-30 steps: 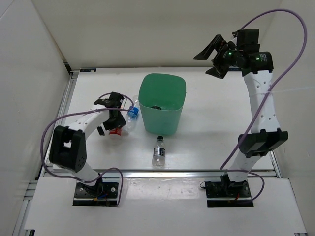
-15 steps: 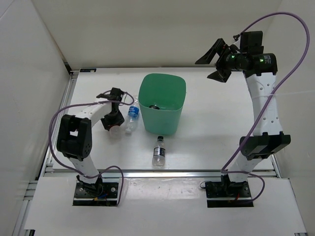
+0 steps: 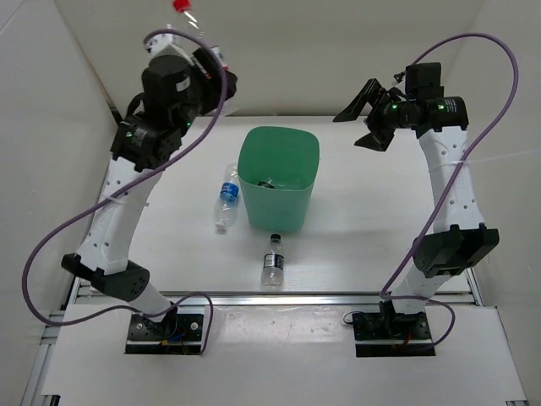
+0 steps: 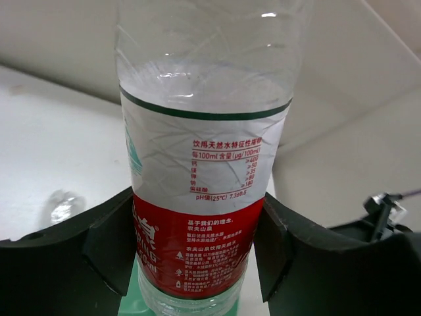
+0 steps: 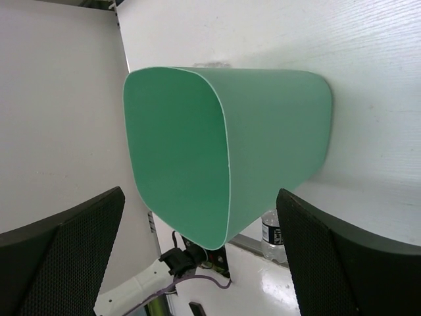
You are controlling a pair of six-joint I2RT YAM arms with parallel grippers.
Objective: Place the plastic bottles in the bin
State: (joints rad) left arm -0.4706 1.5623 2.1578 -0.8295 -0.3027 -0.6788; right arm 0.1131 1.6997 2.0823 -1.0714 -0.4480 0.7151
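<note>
The red-labelled plastic bottle (image 4: 197,250) is held high in the air, its red cap (image 3: 180,6) pointing up and back. My left gripper (image 3: 215,64) holds it by its label, with both pads pressed against its sides. The green bin (image 3: 279,173) stands mid-table with a dark object inside it. A blue-labelled bottle (image 3: 226,196) lies left of the bin. A dark-labelled bottle (image 3: 272,260) lies in front of it and also shows in the right wrist view (image 5: 271,230). My right gripper (image 3: 368,114) hangs open and empty above the table, right of the bin (image 5: 263,131).
White walls close in the table at the left, back and right. A metal rail (image 3: 279,296) runs along the near edge by the arm bases. A purple cable (image 3: 76,228) loops off the left arm.
My left gripper closed on the red-labelled bottle beside the bin and lifted it high toward the back left. The right gripper turned slightly and stayed open.
</note>
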